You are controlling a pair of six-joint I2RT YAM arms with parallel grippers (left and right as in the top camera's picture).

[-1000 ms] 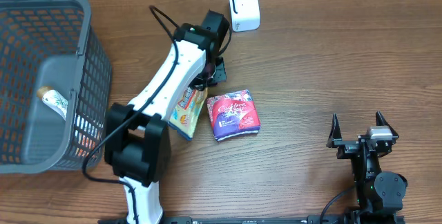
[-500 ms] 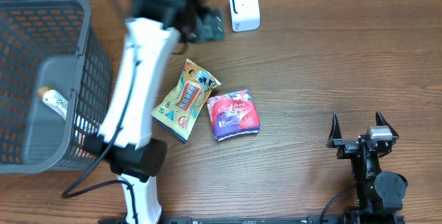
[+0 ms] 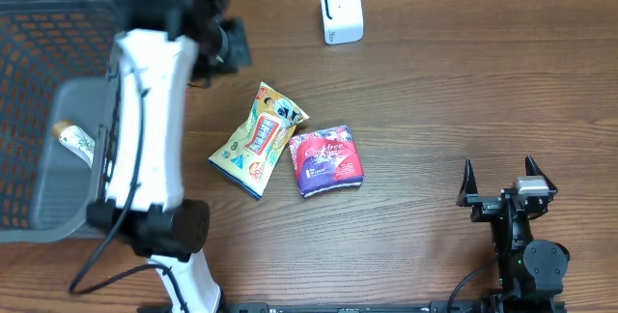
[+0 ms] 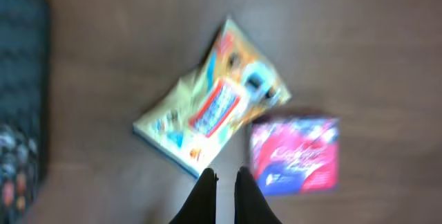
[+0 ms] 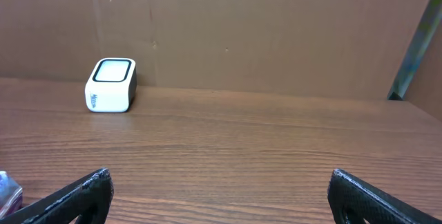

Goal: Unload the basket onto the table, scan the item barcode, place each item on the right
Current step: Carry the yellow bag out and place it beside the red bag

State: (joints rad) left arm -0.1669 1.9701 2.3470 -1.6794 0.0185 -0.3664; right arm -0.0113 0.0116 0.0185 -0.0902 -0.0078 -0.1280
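- Left tool [image 3: 232,44], seen from overhead, hangs above the surface [image 3: 435,91] to the robot's left of the scanner [image 3: 341,11], beside the rim of the basket [image 3: 126,23]; it carries nothing.
- Robot-ward of the scanner lie two items, edges touching or nearly so: the yellow snack bag [image 3: 259,140] on the scanner's left and the purple packet [image 3: 326,159] almost straight below it.
- The bag's long axis runs on a slant, its upper end pointing roughly at the scanner.
- The right tool [image 3: 506,183] sits far to the scanner's right and well apart from both items, so the left arm looks the nearer one for a pickup.
- From the left wrist, blurred, the left tool [image 4: 226,182] shows its two fingers clenched together with nothing between them.
- The yellow snack bag [image 4: 214,106] lies just ahead of the fingertips, the purple packet [image 4: 297,155] off to one side, so a reach would need the jaws parted first.
- From the right wrist, the right tool [image 5: 219,182] stands spread wide and empty.
- The scanner [image 5: 110,86] faces it from across the bare surface [image 5: 276,141].
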